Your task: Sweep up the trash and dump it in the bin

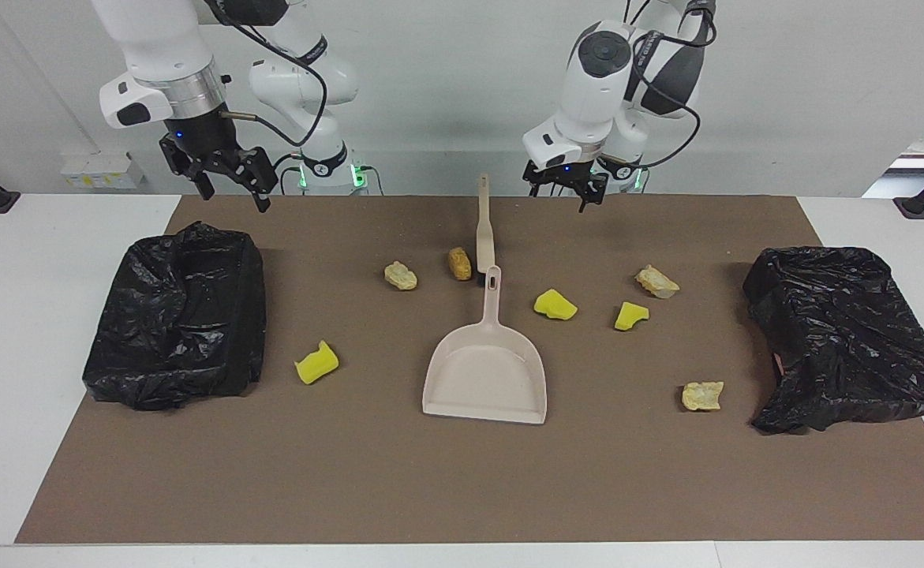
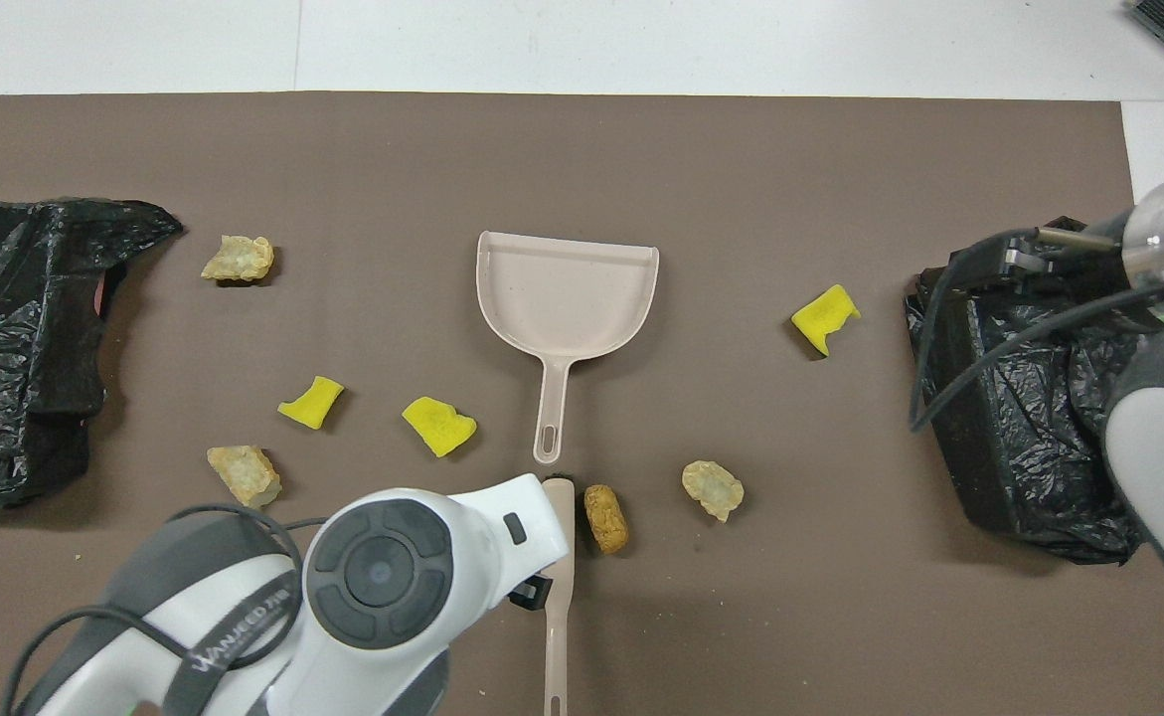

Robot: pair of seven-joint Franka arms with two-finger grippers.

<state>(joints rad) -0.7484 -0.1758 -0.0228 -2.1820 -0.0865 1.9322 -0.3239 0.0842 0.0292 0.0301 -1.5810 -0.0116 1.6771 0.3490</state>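
Several small trash lumps lie on the brown mat: yellow wedges (image 1: 316,363) (image 1: 555,304) (image 1: 630,315), beige chunks (image 1: 400,275) (image 1: 656,282) (image 1: 702,396) and a golden-brown chunk (image 1: 459,263). A beige dustpan (image 1: 487,371) (image 2: 567,298) lies flat mid-mat with its handle toward the robots. A beige brush handle (image 1: 484,225) (image 2: 557,597) lies in line with it, nearer to the robots. My left gripper (image 1: 564,193) is open and empty, raised beside the brush handle. My right gripper (image 1: 231,189) is open and empty, raised by the bin at its end.
Two bins lined with black bags stand on the mat: one (image 1: 177,315) (image 2: 1019,398) at the right arm's end, one (image 1: 848,339) (image 2: 25,338) at the left arm's end. White table (image 1: 28,315) surrounds the mat. In the overhead view the left arm (image 2: 393,577) hides its gripper.
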